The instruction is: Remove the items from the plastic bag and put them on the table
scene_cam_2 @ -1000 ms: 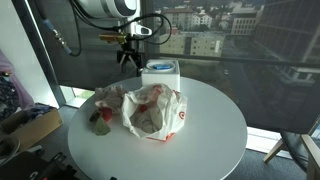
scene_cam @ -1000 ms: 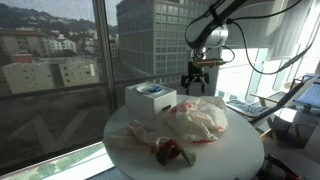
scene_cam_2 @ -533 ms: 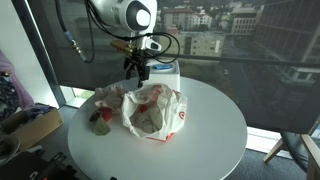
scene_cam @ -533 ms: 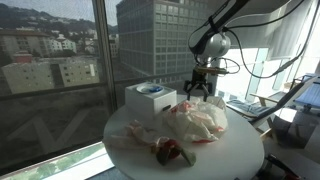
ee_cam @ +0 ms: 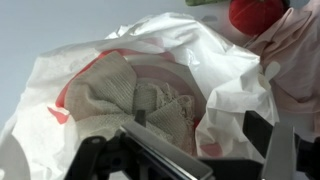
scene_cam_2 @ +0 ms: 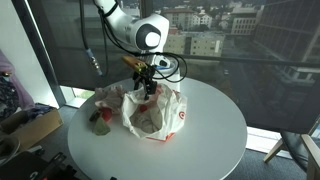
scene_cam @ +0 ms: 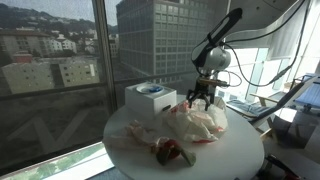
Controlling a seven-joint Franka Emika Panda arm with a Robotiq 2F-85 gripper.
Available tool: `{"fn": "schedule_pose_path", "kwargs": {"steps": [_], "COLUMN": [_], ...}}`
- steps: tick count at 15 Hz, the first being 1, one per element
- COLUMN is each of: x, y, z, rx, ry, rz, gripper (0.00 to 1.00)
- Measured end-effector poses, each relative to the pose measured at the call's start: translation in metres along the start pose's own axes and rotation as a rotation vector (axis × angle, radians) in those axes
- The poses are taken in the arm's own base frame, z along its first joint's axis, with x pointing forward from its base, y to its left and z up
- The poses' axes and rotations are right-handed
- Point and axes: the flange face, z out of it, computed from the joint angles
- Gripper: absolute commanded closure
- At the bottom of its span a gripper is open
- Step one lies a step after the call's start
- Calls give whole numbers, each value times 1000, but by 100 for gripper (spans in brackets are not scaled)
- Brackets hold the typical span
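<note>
A white plastic bag with red print (scene_cam: 200,122) lies crumpled on the round white table (scene_cam: 240,150) and shows in both exterior views (scene_cam_2: 158,112). In the wrist view its mouth (ee_cam: 215,70) gapes and a beige knitted cloth (ee_cam: 130,95) lies inside. My gripper (scene_cam: 204,100) is open and hangs just above the bag's far side (scene_cam_2: 147,90). In the wrist view the gripper (ee_cam: 205,140) has its fingers spread over the cloth and the bag's white fold. A red item (ee_cam: 255,15) lies outside the bag.
A white box with a blue top (scene_cam: 150,99) stands at the table's back, close to the gripper (scene_cam_2: 162,72). Red and green items (scene_cam: 170,152) lie on the table beside the bag (scene_cam_2: 100,118). Windows stand behind the table.
The gripper has come down and moved from beside the white box to just over the bag. It stays open. The bag and the items have not moved.
</note>
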Motion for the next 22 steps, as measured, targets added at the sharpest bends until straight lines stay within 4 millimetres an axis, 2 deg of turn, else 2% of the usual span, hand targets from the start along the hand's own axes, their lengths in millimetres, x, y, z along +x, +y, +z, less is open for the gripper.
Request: {"fn": "schedule_pose_path", "kwargs": {"steps": [6,12,16,17,18,22], "x": [21,48,56,57,58,58], "y": [28,48,54,54,53,41], "z": [53,79,107,114,119,124], "rx": [-14,-18,-25,-27,-28,-27], "ry": [13,149,180,191,201,239], "rz": [44,110,149,151,151,140], "gripper": [0,0,0,25,25,57]}}
